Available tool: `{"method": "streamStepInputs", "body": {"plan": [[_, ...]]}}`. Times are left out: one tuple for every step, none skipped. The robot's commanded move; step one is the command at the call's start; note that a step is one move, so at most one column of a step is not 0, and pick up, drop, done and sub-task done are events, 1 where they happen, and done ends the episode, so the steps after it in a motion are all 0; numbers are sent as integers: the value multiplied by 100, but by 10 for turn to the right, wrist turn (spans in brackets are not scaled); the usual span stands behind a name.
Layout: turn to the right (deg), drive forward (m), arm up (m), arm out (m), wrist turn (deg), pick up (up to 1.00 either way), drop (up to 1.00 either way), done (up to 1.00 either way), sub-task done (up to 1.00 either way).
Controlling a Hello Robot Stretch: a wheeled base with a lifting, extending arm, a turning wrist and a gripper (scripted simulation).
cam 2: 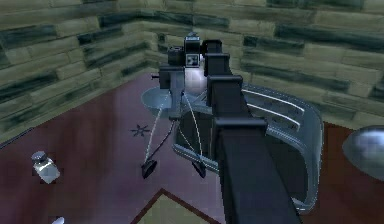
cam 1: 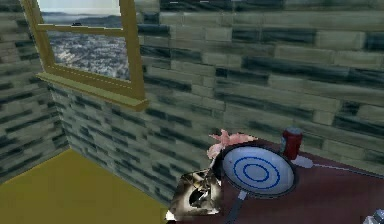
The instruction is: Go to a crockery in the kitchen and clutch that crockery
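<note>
On the dark red table (cam 1: 330,195) a white plate (cam 1: 258,170) with blue ringed circles leans beside a red cup (cam 1: 292,143). In the arm side view the arm (cam 2: 240,140) reaches out over the same tabletop (cam 2: 90,150). Its gripper (cam 2: 175,167) hangs two thin fingers (cam 2: 150,166) down toward the wood. A pale round dish (cam 2: 158,97) lies on the table behind the gripper's body. The gripper holds nothing.
Brick walls close a corner behind the table, with a yellow-framed window (cam 1: 85,50) at the forward view's left above yellow floor (cam 1: 70,190). A pink thing (cam 1: 228,143), a brown metallic object (cam 1: 195,195), a grey ribbed appliance (cam 2: 295,130), a small shaker (cam 2: 42,166) and a grey bowl edge (cam 2: 366,150) share the table.
</note>
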Motion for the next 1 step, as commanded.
{"method": "streamStepInputs", "body": {"plan": [[0,0,0,0,450,0,0,0,0]]}}
